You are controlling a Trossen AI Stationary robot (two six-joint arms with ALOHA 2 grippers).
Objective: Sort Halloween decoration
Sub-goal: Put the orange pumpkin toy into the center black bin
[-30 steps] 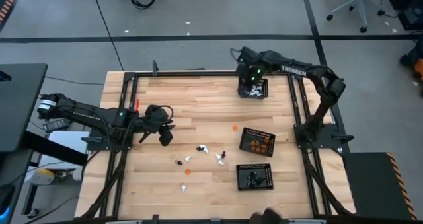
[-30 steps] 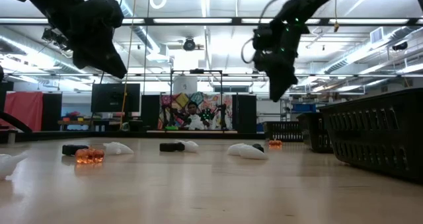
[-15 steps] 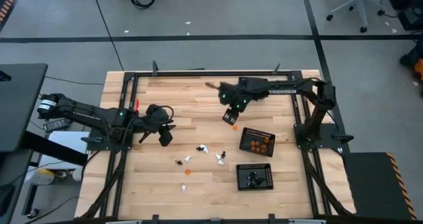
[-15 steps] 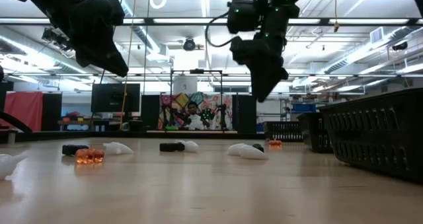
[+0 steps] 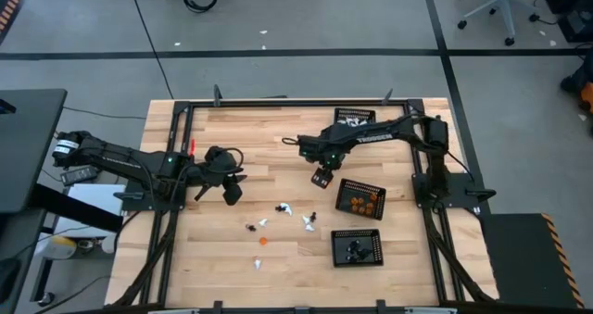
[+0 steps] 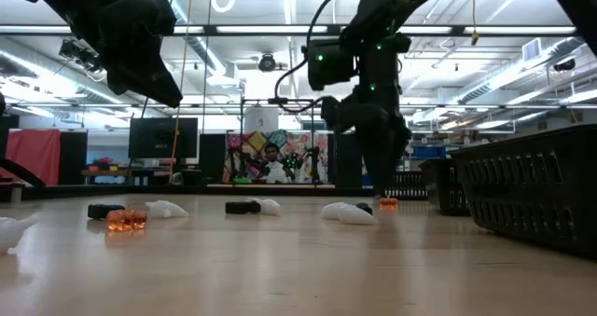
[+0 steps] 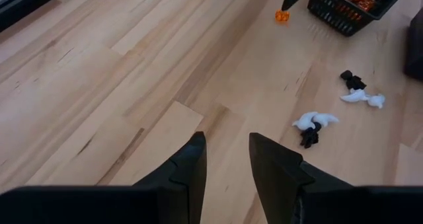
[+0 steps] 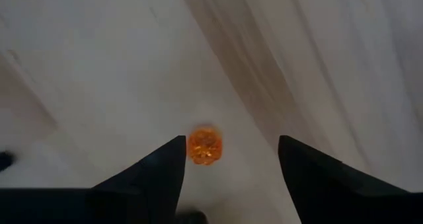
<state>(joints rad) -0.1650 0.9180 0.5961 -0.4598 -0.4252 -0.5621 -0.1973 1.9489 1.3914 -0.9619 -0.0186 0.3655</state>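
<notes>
Small white, orange and black Halloween figures lie loose on the wooden table, among them a white and black cluster (image 5: 285, 209), a white one (image 5: 257, 262) and an orange one (image 5: 263, 241). A single orange figure (image 8: 203, 146) lies on the table under my right gripper (image 8: 231, 146). That gripper points down, open, with a finger on either side of the figure and clear of it; it also shows in the low view (image 6: 382, 181). My left gripper (image 7: 226, 145) hovers open and empty over the table's left part (image 5: 230, 192).
Three black mesh trays stand on the right: one with white figures at the far edge (image 5: 355, 118), one with orange figures (image 5: 360, 198) just right of my right gripper, and one with black figures (image 5: 357, 247) nearer the front. A black metal frame (image 5: 185, 106) borders the table.
My right gripper has swung from over the far tray of white figures toward the table's left and near side. It has come down until it stands just over the lone orange figure beside the orange tray.
</notes>
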